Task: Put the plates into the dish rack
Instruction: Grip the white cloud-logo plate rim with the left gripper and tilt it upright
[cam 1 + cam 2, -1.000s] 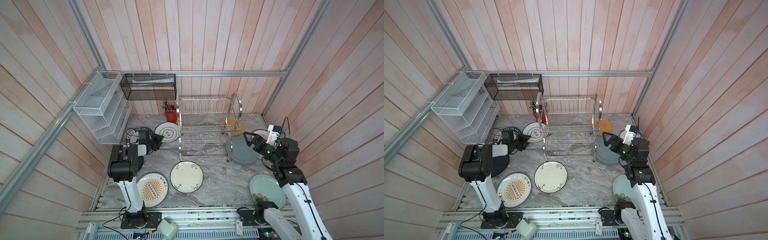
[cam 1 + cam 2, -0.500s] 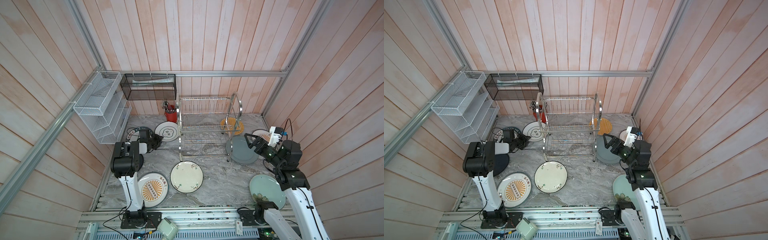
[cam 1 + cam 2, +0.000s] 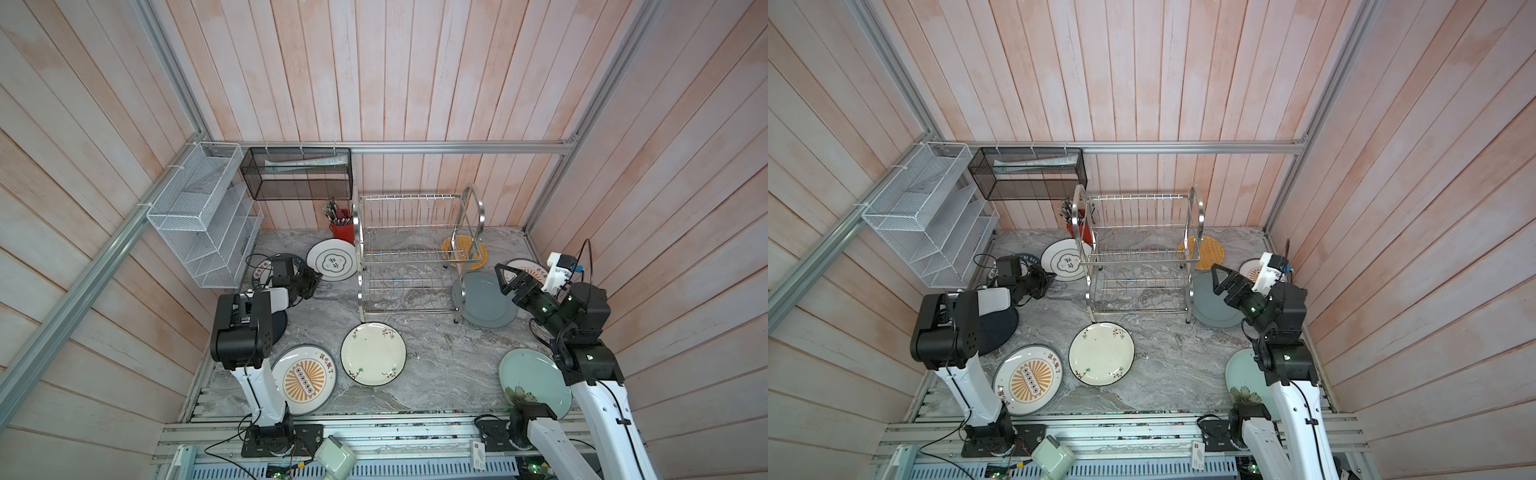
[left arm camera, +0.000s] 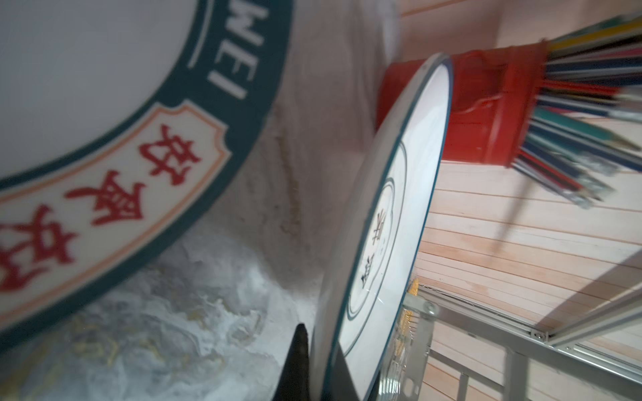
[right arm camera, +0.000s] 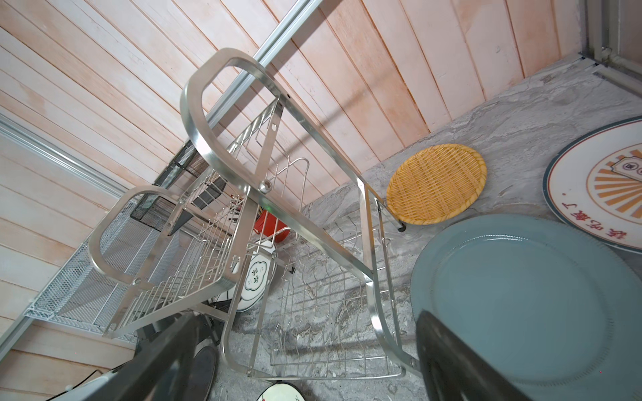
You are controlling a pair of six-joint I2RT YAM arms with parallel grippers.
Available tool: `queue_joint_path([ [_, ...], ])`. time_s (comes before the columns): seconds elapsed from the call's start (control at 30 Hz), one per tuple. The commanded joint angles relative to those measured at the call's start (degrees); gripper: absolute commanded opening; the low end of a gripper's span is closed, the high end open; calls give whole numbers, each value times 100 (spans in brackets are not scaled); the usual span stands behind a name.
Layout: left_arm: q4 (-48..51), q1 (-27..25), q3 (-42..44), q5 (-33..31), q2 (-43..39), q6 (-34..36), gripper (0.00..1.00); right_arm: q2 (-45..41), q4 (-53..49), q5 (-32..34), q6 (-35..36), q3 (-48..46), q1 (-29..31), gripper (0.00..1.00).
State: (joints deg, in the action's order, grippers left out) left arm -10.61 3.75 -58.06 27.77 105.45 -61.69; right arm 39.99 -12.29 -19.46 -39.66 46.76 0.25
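The left gripper (image 3: 311, 279) has its jaws closed narrow on the near rim of the white plate with the green cloud outline (image 3: 332, 261). The left wrist view shows that plate (image 4: 382, 225) edge-on with a dark fingertip (image 4: 298, 364) against its underside. Whether the plate has cleared the marble counter (image 3: 428, 361) cannot be told. The dish rack (image 3: 409, 257) stands empty, with every other plate flat on the counter: the sunburst plate (image 3: 305, 380), the cream floral plate (image 3: 373, 354), the pale green plate (image 3: 532, 382) and the woven orange plate (image 3: 463, 252). The right gripper (image 3: 505, 278) hangs with jaws spread wide and empty above the grey-blue plate (image 3: 486, 299), which lies just beside the rack's right end frame. The main risk is likely the thin rim pinch. A glazed plate held at one edge would tend to pivot or slide out of the pads as it is raised and turned upright. The plate's far edge sits close to the red cup of coloured sticks (image 4: 486, 111), so a swing could tip that cup. A plate that meets the prongs off-line could also nudge the light wire rack.
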Motion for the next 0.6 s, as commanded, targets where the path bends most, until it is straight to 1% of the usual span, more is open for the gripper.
queue_joint_path([
  [0.0, 541, -6, -118, -59, -683, 524, 0, -79, 220, 258, -77, 21, 20, 98],
  [0.07, 1184, 2, -303, -370, -904, 828, 0, -70, 229, 273, -86, 19, 23, 98],
  [0.13, 1877, 7, -459, -854, -1154, 1068, 0, -79, 223, 267, -40, 10, 37, 98],
  [0.27, 2461, 37, -383, -1473, -1818, 1405, 0, -121, 204, 374, 99, 24, 51, 98],
  [0.37, 2954, 89, -369, -1696, -2376, 1687, 0, -148, 408, 338, 304, -11, 164, 98],
  [0.47, 3660, 126, -544, -1709, -2864, 2288, 0, -265, 894, 435, 633, -219, 491, 98],
  [0.5, 3958, 129, -602, -1784, -3031, 2473, 0, -318, 1101, 504, 794, -320, 693, 98],
  [0.57, 4375, 135, -636, -1926, -3373, 2788, 0, -376, 1337, 902, 1099, -425, 1207, 98],
])
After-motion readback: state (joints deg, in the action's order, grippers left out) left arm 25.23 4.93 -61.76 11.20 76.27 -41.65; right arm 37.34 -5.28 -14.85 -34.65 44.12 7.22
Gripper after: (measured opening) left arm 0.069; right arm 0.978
